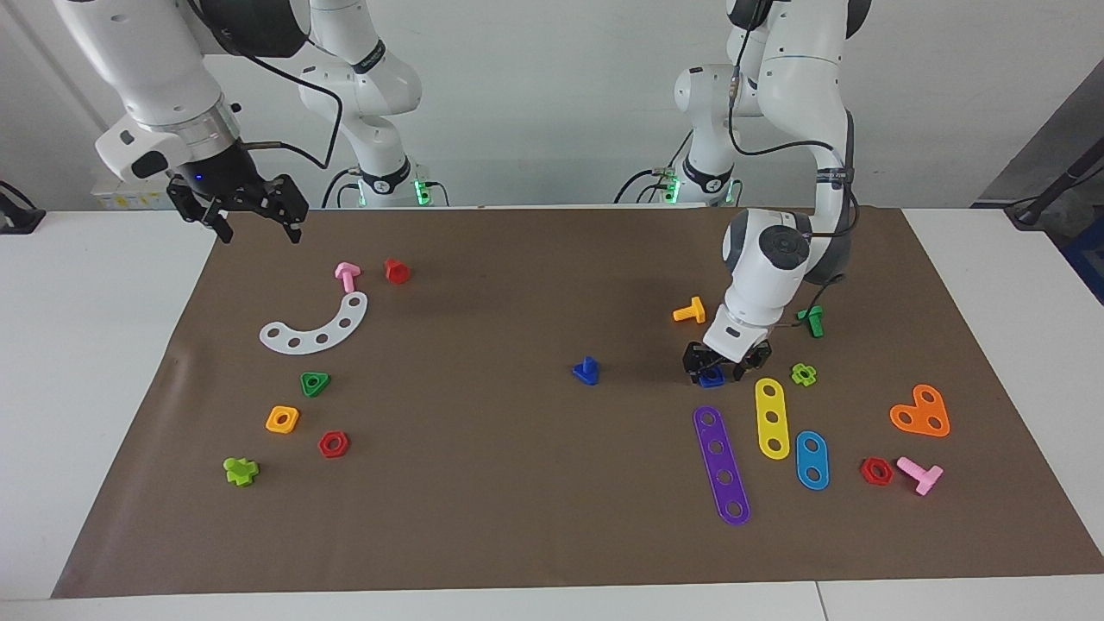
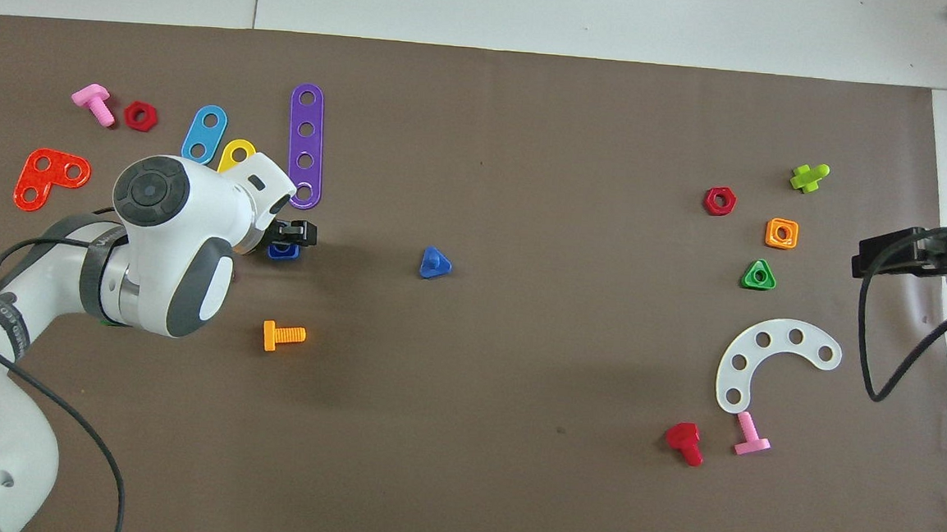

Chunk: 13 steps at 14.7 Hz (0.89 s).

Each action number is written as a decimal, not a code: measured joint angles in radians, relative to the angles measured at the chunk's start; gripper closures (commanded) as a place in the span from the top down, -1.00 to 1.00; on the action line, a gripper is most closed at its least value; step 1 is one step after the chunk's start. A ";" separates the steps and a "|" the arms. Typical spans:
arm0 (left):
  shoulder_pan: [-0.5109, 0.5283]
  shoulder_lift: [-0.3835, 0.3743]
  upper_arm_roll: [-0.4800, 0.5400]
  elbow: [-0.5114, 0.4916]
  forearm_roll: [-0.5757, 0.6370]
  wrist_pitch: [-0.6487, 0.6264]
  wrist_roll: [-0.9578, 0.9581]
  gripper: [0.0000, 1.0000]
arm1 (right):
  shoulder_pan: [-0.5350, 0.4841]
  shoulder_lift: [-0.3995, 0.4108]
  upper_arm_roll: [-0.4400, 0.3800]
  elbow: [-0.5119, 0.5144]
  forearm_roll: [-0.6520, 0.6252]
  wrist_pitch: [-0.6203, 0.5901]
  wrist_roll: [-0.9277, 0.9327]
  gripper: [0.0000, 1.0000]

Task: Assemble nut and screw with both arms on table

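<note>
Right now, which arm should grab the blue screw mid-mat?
Right, probably. The left pincer is down on the blue nut, so it's busy. The right pincer hangs free over the mat's edge, leaving it available for the screw.

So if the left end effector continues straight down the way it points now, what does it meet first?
The left end effector points down at the blue nut, so it would probably meet that first, then the table. Whether they touch already is unclear.

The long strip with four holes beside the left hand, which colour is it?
Purple. The four-hole strip shows best in the facing view.
</note>
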 measured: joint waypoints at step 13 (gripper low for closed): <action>-0.006 -0.005 -0.002 0.118 0.061 -0.101 -0.003 -1.00 | 0.000 -0.042 -0.003 -0.037 -0.006 0.005 0.002 1.00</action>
